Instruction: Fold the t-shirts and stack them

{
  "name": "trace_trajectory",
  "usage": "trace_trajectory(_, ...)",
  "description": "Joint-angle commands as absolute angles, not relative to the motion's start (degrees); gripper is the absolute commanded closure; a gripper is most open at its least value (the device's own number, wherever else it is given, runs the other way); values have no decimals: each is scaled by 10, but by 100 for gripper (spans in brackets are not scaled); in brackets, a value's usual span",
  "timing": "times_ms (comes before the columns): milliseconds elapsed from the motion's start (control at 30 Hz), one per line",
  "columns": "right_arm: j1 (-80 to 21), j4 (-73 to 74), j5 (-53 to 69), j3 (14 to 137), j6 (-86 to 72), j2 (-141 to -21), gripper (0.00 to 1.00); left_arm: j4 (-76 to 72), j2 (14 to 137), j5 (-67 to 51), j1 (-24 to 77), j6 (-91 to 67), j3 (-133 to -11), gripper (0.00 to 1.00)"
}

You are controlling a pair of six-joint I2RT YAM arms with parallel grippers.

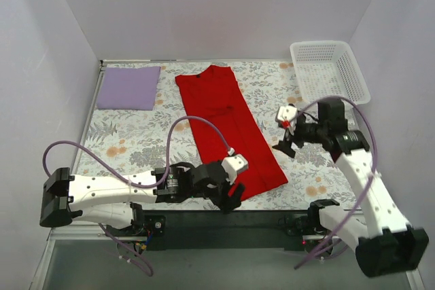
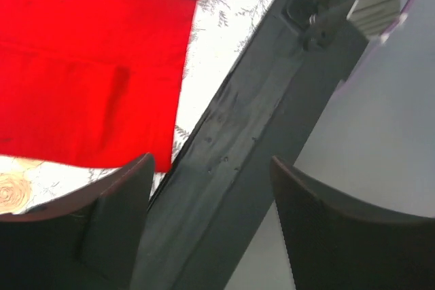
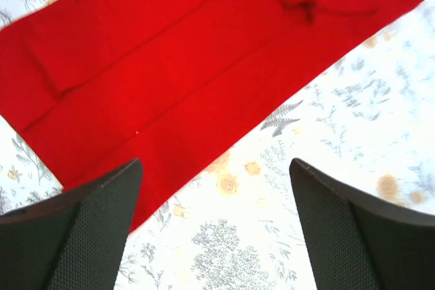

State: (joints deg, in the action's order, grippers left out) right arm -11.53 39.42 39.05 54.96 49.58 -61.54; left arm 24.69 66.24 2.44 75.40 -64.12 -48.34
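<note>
Far left corner of the surface: purple t-shirt, folded to a flat rectangle, lying square to the far edge and well apart from all else. The surface has a floral print. Near left: left arm lies low along the near edge, pointing right, with a purple cable looping above it. The left gripper sits at the near edge, just beside the near end of the red t-shirt. Left wrist view: left gripper with jaws released, spread wide and nothing between them. It looks down on the black rail bordering the surface. The red t-shirt shows its near corner close by one finger; contact cannot be told. Centre: the red t-shirt is folded lengthwise into a long narrow strip. It lies flat, running diagonally from far centre toward near right, with a sleeve crease about mid-length. Right of the strip: the right gripper hangs above the floral print, near the strip's right edge and apart from it. Right wrist view: right gripper with jaws released and wide, bare print between them. The red t-shirt crosses the far half of that view. Far right corner: white basket, lattice-walled, against the right wall.
</note>
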Motion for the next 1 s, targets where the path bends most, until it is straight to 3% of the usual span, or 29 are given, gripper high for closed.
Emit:
trace_trajectory(0,-113,333,425,453,535,-488,2,224,671,174,799,-557,-489,31)
trace_trajectory(100,-113,362,413,433,553,-489,2,200,669,148,798,-562,-472,11)
trace_trajectory(133,-113,385,422,436,572,-496,4,193,663,144,798,-569,-460,11)
trace_trajectory(267,-113,468,482,409,676,-480,9,177,643,120,799,-607,-429,10)
trace_trajectory(467,-113,517,470,326,864,-447,7,247,638,129,862,-612,-460,13)
trace_trajectory(500,-113,528,452,323,900,-454,2,268,644,143,885,-619,-470,13)
trace_trajectory(633,-113,547,424,321,949,-461,3,341,676,220,927,-639,-487,14)
trace_trajectory(967,-113,553,412,324,974,-484,10,281,761,291,976,-603,-462,19)
